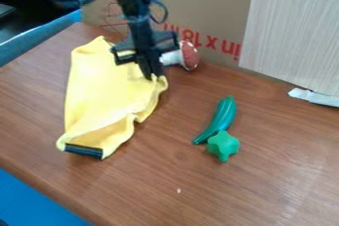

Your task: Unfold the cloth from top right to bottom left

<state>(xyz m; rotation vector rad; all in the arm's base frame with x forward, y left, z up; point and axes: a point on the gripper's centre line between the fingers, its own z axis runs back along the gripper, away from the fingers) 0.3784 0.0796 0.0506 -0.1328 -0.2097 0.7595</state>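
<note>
The black gripper (153, 75) hangs down from the top edge of the camera view, low over the upper right corner of the yellow cloth (106, 88). Its tip meets the cloth's edge there, but whether it holds the fabric cannot be made out. The cloth lies lengthwise on the left half of the table, with a narrow end at the top and a rumpled right edge. At its bottom left end, a dark strip shows along the hem, where the fabric curls up in a fold.
On the wooden table (265, 185), a red-and-white toy mushroom (188, 55) stands just right of the gripper. A dark green toy (222, 117) touches a green star-shaped one (224, 145) right of centre. Behind rises a cardboard wall (212, 12); a white piece (314, 97) lies at the right.
</note>
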